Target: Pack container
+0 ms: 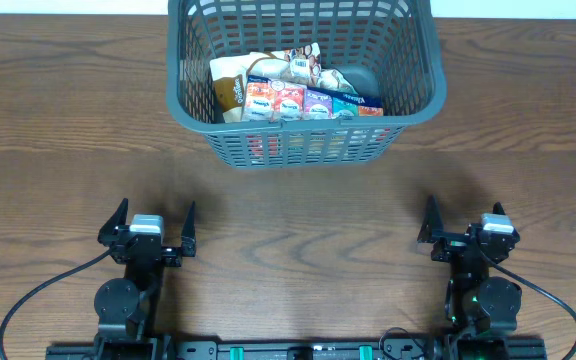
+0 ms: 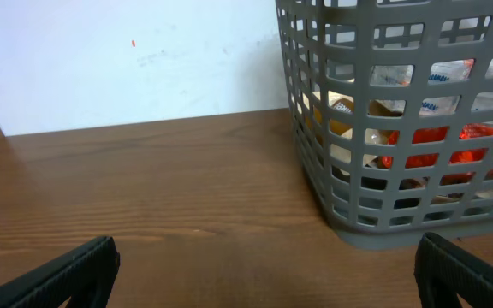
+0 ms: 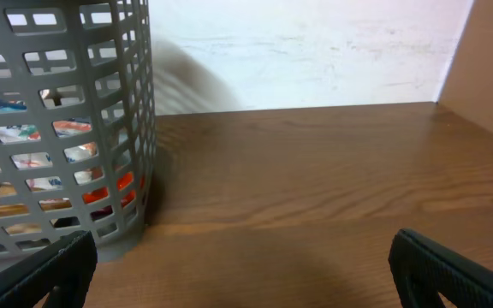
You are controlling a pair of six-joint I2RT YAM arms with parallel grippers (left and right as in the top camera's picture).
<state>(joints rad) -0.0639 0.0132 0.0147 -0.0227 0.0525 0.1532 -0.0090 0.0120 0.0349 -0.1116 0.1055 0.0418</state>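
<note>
Overhead looked straight down on the whole table [image 1: 298,230]. Both wrist cameras sat low over the wood, facing the far wall [image 2: 144,60], sharing the near side of the basket [image 1: 298,148].

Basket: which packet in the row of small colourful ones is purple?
The purple packet near the row's middle, inside the basket; an orange packet lies on its left, a teal packet on its right.

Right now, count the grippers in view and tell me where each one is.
2. The left gripper, open, at near left; the right gripper, open, at near right; both short of the container. None seems hidden.
</note>
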